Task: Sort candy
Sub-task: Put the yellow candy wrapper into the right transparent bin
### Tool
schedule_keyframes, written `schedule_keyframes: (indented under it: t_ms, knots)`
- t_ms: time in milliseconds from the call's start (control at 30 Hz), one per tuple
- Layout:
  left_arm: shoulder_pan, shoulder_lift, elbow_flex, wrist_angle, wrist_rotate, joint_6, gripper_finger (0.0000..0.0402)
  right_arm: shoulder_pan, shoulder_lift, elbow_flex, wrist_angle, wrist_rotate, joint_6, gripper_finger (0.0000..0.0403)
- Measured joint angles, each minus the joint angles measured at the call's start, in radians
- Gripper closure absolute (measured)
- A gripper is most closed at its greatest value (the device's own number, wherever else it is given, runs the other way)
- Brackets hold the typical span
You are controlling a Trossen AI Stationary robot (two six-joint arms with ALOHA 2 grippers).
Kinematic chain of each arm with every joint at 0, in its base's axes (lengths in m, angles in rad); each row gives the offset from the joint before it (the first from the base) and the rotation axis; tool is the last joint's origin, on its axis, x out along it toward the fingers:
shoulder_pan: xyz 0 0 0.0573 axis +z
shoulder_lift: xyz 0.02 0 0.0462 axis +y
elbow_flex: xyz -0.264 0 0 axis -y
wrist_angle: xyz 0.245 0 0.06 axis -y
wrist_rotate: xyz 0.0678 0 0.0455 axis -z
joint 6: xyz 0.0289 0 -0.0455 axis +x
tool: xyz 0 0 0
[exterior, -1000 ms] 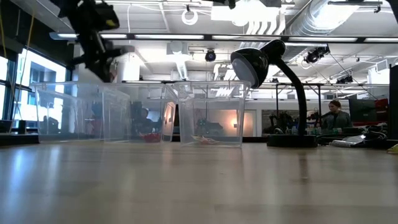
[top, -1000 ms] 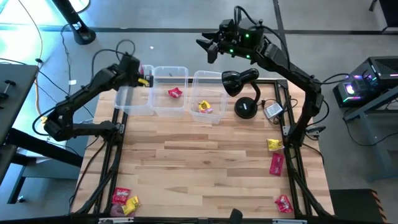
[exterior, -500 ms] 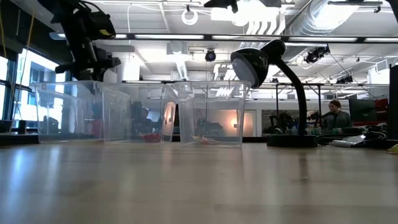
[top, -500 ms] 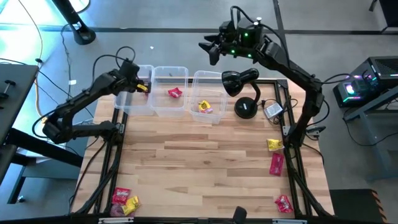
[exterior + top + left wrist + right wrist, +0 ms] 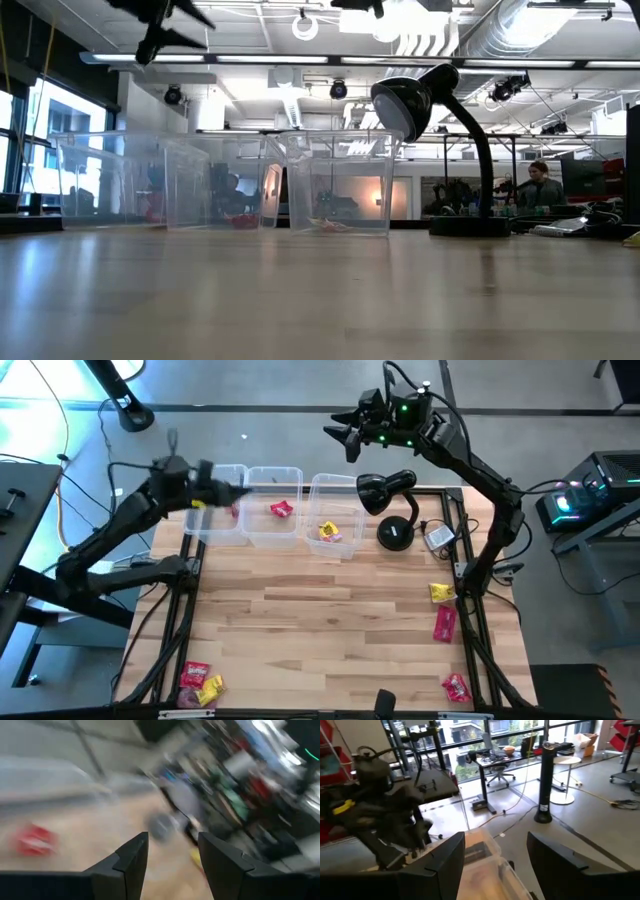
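Three clear tubs stand in a row at the table's far edge: left (image 5: 212, 510), middle (image 5: 272, 510), right (image 5: 335, 520). A pink-red candy (image 5: 235, 511) lies in the left tub, a red one (image 5: 282, 509) in the middle tub and a yellow one (image 5: 328, 531) in the right tub. My left gripper (image 5: 240, 489) hangs open and empty high above the left tub (image 5: 110, 180); it also shows in the low view (image 5: 190, 25) and the left wrist view (image 5: 172, 855). My right gripper (image 5: 335, 435) waits open in the air beyond the far edge.
A black desk lamp (image 5: 390, 500) stands right of the tubs, with a small grey box (image 5: 438, 538) beside it. Loose candy lies at the near left corner (image 5: 200, 682) and along the right edge (image 5: 441, 592), (image 5: 445, 623), (image 5: 456, 686). The table's middle is bare wood.
My left gripper has opened and risen well above the left tub, turning so that its fingers point toward the right. A pink-red candy now lies in the left tub.
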Motion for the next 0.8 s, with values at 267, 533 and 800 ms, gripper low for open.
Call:
schedule_keyframes:
  t_ms: [267,533,800]
  knots:
    - [-0.496,0.083,-0.001,-0.134,0.003,-0.028,0.0234,0.04,0.0,0.0,0.039,-0.102,0.097,0.0194]
    - [-0.881,0.131,-0.002,-0.456,-0.081,0.127,0.0234,0.187,0.0,0.0,0.061,-0.113,0.263,0.0194]
    - [-1.208,0.115,-0.109,-0.35,-0.167,0.05,0.0234,0.391,0.0,0.0,0.082,0.047,0.281,0.0194]
